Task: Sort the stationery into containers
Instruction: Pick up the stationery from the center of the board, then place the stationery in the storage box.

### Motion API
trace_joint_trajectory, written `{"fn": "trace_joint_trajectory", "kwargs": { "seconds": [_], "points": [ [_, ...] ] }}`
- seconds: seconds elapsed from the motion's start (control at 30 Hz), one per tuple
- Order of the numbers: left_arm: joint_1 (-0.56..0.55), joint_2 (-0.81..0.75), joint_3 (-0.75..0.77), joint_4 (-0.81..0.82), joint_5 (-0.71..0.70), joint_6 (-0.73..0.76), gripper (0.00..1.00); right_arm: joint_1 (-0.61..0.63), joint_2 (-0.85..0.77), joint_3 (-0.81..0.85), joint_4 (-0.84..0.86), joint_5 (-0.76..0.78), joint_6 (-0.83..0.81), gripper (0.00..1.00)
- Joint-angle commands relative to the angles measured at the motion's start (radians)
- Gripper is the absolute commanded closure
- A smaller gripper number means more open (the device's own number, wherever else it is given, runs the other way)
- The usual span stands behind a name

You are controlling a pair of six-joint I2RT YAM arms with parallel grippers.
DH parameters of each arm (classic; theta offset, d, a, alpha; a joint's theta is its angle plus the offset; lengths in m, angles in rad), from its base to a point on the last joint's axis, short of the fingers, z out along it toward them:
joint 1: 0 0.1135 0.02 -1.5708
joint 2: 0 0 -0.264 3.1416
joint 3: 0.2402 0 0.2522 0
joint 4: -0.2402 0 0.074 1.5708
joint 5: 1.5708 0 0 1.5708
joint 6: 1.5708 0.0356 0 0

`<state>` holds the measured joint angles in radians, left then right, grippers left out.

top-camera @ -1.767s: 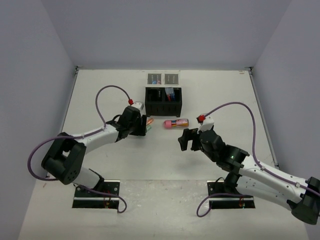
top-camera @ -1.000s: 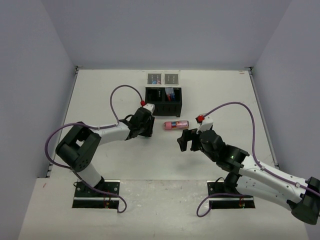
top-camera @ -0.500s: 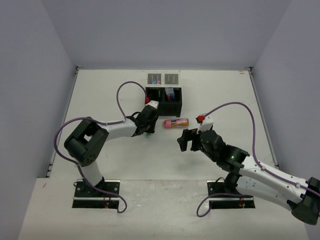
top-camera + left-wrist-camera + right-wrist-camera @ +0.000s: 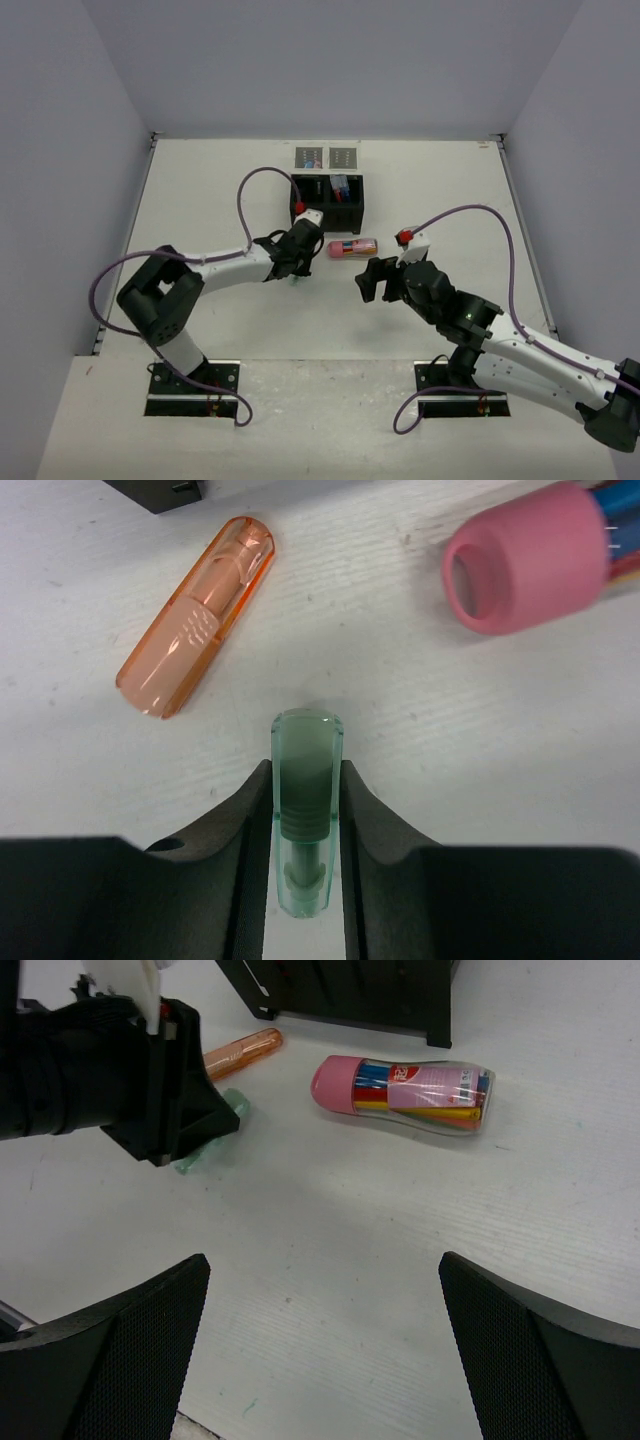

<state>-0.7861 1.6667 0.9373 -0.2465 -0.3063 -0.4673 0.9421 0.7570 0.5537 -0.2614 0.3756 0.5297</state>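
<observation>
A green highlighter point(image 4: 306, 745) lies on the table between the fingers of my left gripper point(image 4: 305, 772), and both fingers touch its sides. An orange highlighter point(image 4: 197, 615) lies just ahead to the left. A clear tube with a pink cap point(image 4: 535, 555), full of coloured pens, lies ahead to the right. In the top view my left gripper point(image 4: 298, 264) is just in front of the black two-compartment box point(image 4: 327, 200), which holds several pens. My right gripper point(image 4: 375, 280) hangs wide open over bare table, near the tube point(image 4: 352, 247), with nothing between its fingers point(image 4: 120, 1340).
Two small light-grey trays point(image 4: 311, 157) point(image 4: 343, 157) sit behind the black box. Grey walls close in the table at the back and both sides. In the right wrist view the left gripper point(image 4: 215, 1125), the orange highlighter point(image 4: 240, 1050) and the tube point(image 4: 405, 1090) lie ahead.
The left arm has swung right, toward the tube, and lowered. Its jaws have narrowed onto the green highlighter. The right arm has barely moved.
</observation>
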Motion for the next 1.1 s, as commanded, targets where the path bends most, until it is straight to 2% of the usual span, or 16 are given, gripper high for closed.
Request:
{"fn": "trace_joint_trajectory", "kwargs": {
  "seconds": [0.0,0.13,0.23,0.33,0.4,0.5,0.57,0.67,0.8,0.93,1.07],
  "points": [
    [-0.021,-0.235,0.049,-0.056,-0.112,-0.051,0.91,0.001,-0.010,0.014,0.033,0.006,-0.013,0.01],
    [-0.018,-0.319,0.118,-0.040,-0.238,-0.058,0.91,0.000,-0.013,0.015,0.033,0.010,-0.013,0.01],
    [0.008,-0.275,0.220,0.027,-0.282,-0.018,0.91,0.000,-0.012,0.017,0.033,0.016,-0.014,0.01],
    [0.156,-0.159,0.419,0.062,-0.135,-0.029,0.91,0.001,-0.015,0.013,0.033,0.026,-0.017,0.01],
    [0.217,-0.035,0.528,0.085,-0.071,-0.043,0.91,0.001,-0.020,0.010,0.036,0.026,-0.016,0.01],
    [0.260,0.100,0.704,0.123,-0.062,-0.034,0.91,0.000,-0.028,0.008,0.039,0.029,-0.019,0.01],
    [0.285,0.250,0.854,0.087,-0.059,-0.055,0.91,0.001,-0.034,0.003,0.042,0.027,-0.025,0.01],
    [0.303,0.371,0.979,0.089,-0.055,-0.072,0.92,0.001,-0.039,0.001,0.047,0.023,-0.027,0.01],
    [0.313,0.454,1.017,0.154,-0.051,-0.073,0.93,0.001,-0.047,-0.005,0.054,0.012,-0.028,0.01],
    [0.315,0.525,1.077,0.144,-0.047,-0.060,0.93,0.000,-0.050,-0.012,0.073,-0.027,-0.048,0.01],
    [0.319,0.550,1.067,0.170,-0.065,-0.052,0.92,0.001,-0.053,-0.016,0.084,-0.041,-0.054,0.01]
  ]
}}
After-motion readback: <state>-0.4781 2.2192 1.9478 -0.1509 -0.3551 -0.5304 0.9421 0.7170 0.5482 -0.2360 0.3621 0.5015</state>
